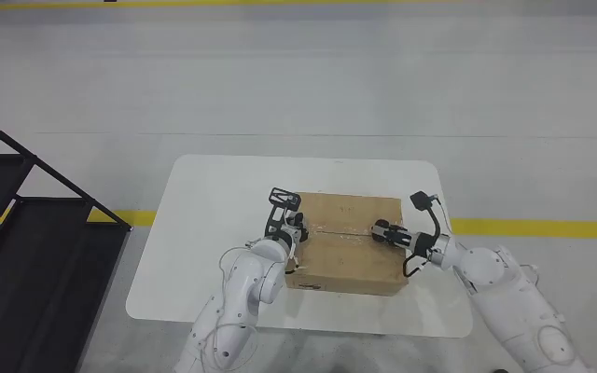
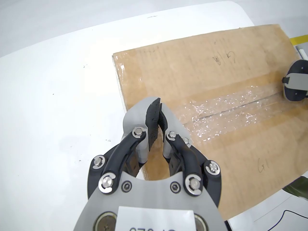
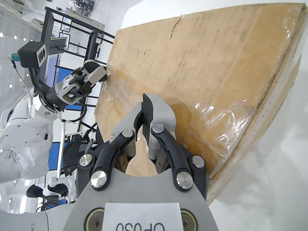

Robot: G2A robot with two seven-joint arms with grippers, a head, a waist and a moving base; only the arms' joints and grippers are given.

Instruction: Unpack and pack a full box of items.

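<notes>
Box (image 1: 347,213) lies closed under both hands. The left hand (image 2: 156,114), fingers pressed together and holding nothing, sits at one end of its taped seam (image 2: 228,106). The right hand (image 3: 145,111), likewise pressed together and empty, sits at the other end. The white table (image 1: 215,233) spreads around them.

White table (image 1: 187,275), black rack (image 1: 47,266)

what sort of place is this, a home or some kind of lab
Likely a robot test hall or showroom, not a home: a wide pale floor with a yellow line, a black metal rack beside the table, and rows of ceiling spotlights.
</notes>
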